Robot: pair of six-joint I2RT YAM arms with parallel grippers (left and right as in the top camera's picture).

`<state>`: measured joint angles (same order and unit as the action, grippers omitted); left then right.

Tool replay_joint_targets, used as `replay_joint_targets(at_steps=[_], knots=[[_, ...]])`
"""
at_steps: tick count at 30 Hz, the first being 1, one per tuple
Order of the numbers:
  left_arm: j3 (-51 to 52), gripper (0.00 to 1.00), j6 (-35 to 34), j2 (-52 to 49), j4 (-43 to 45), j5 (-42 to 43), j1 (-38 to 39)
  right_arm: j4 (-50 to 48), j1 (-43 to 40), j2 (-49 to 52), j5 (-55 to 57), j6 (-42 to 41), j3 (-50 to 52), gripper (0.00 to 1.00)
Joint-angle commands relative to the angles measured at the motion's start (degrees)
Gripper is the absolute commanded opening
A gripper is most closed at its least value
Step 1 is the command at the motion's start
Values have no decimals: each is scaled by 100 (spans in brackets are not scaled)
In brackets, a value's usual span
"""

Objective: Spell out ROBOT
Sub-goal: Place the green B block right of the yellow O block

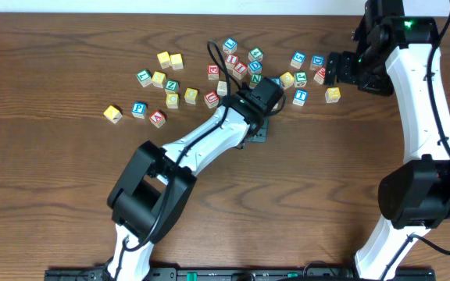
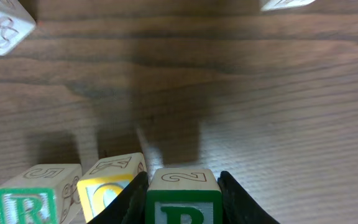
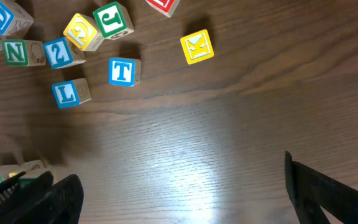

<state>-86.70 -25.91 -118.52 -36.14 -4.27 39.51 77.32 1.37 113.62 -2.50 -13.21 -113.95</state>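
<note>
Dark brown wooden table (image 1: 45, 195) fills everything, with small wooden letter cubes (image 1: 170, 60) scattered across the upper middle of the overhead view. The right gripper (image 3: 180, 171) is spread wide over bare wood, holding nothing. The left gripper (image 2: 183, 180) is clamped on a green-lettered wooden cube (image 2: 183, 199) at bottom centre of its view, just beside a yellow-lettered wooden cube (image 2: 107, 186).

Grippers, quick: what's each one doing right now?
Left gripper: closed on a green block.
Right gripper: open, holding nothing.
</note>
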Motion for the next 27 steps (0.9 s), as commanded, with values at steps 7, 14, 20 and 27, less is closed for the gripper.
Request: replay_joint_targets(at_steps=[7,14,20,27], knots=[[46,31,-190,-369,111,-133,22,48,24,-4,87,15,-63,99],[46,43,-251,-369,107,-109,22,48,24,-4,85,15,-63,99],[-101,44,-197,-299,13,-111,4,46,24,-4,87,15,-63,99],[-798,44,588,382,-411,-111,-308,50,24,-4,87,17,-63,99]])
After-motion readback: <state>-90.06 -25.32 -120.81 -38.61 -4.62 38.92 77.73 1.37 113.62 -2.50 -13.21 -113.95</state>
